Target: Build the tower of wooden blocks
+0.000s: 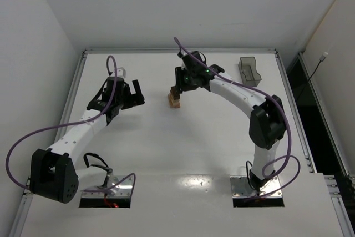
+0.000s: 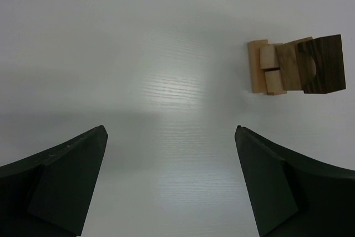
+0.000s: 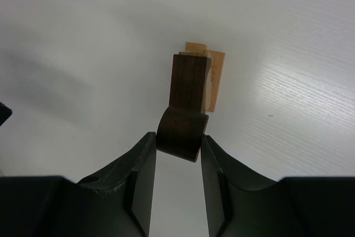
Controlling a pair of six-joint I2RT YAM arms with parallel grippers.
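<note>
Right gripper (image 3: 177,138) clamped on dark arch (image 3: 178,131), held over tower (image 3: 192,81) top, probably for seating. Left gripper (image 2: 170,130) wide open, empty, parked aside, likely for clearance.

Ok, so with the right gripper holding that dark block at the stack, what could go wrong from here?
1. The wood block tower is narrow and its pieces look unevenly lined up, so a sideways nudge from the right gripper could topple it.
2. Whether the dark block sits flat is not clear; released early, it might slide off.
3. The left gripper hangs open and apart, so nothing steadies the stack.
</note>
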